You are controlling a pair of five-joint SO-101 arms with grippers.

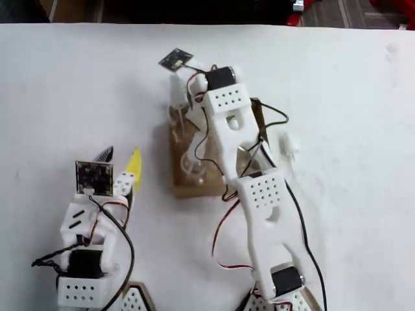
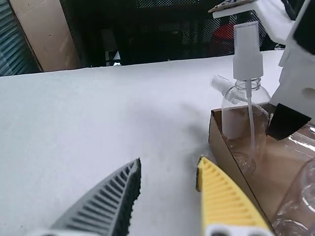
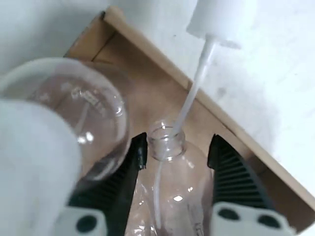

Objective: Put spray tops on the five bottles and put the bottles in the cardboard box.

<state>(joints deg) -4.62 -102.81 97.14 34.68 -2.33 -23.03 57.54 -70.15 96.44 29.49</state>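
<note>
A clear bottle stands in the cardboard box. A white spray top leans over it, its tube down the open neck and its head well above the rim. My right gripper has its black fingers against both sides of that bottle's shoulder. From the left wrist view a different bottle is upright at the box's far left corner. Another clear bottle lies beside it. My left gripper is open over bare table left of the box, grey and yellow fingers apart.
The right arm stretches across the box from the table's front. A small white piece lies on the table right of the box. White table spreads left and right; its far edge meets a dark room.
</note>
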